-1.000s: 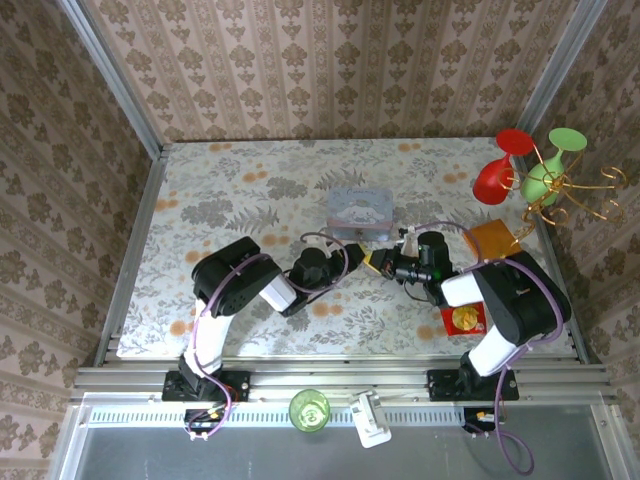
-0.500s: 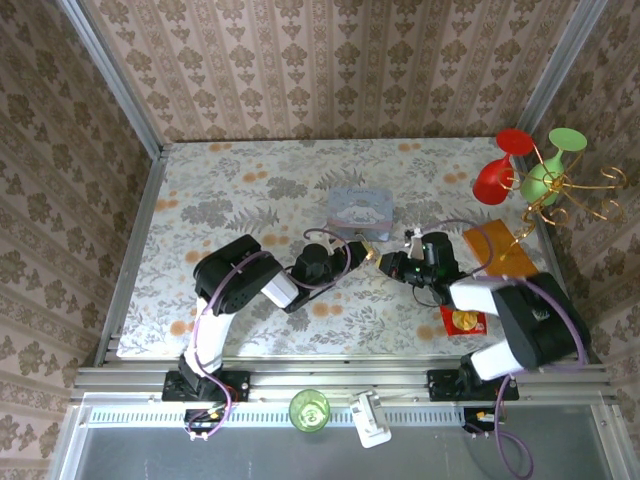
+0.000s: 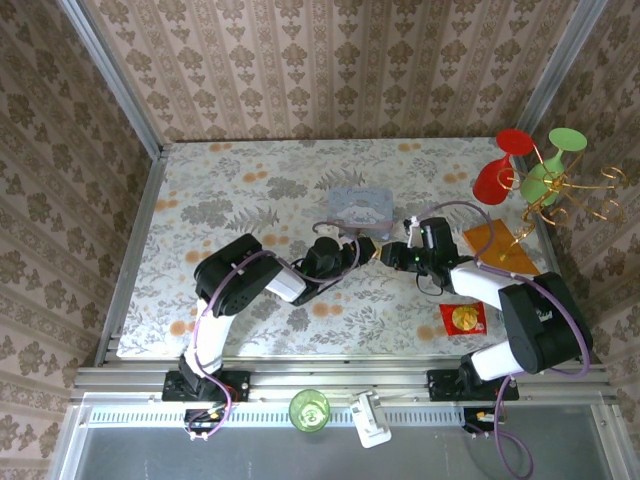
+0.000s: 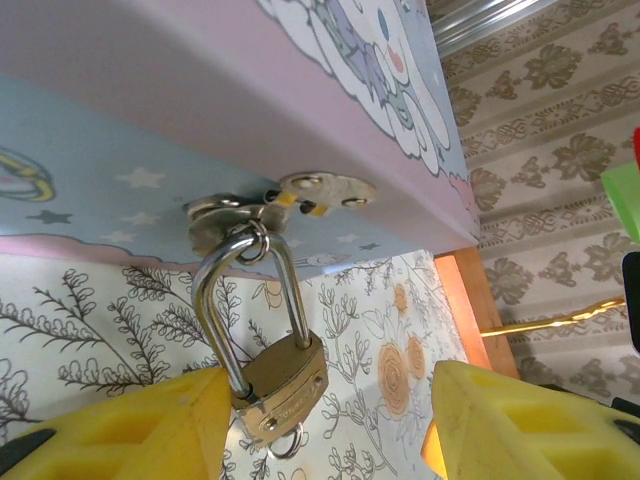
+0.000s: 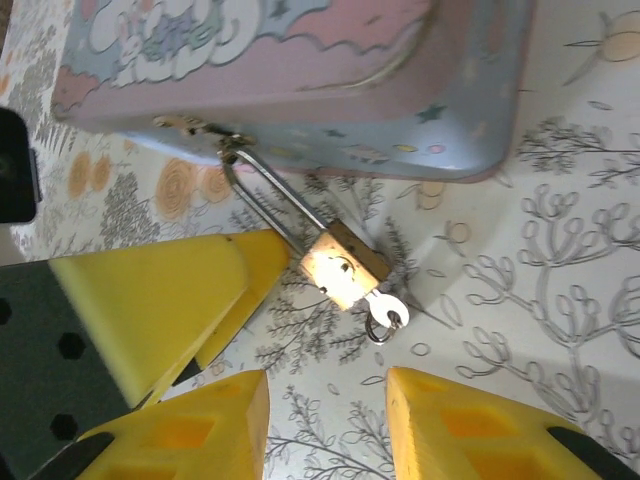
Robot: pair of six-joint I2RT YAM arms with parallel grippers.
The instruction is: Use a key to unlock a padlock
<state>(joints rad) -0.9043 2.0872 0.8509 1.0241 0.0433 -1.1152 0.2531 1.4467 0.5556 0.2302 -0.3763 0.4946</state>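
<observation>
One padlock [image 5: 345,265] with one key [image 5: 387,315] hangs on one tin [image 5: 300,80].

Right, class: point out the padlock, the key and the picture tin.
padlock [image 5: 343,266], right wrist view, brass body
key [image 5: 386,314], right wrist view, silvery head
picture tin [image 5: 380,40], right wrist view, pink top

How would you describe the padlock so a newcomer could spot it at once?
Find the pale blue and pink picture tin in the middle of the flowered table. On its near side a hasp holds the padlock. It is the tiny brass block with a long silvery shackle and a key in its base, unlike the flat red packet.
</observation>
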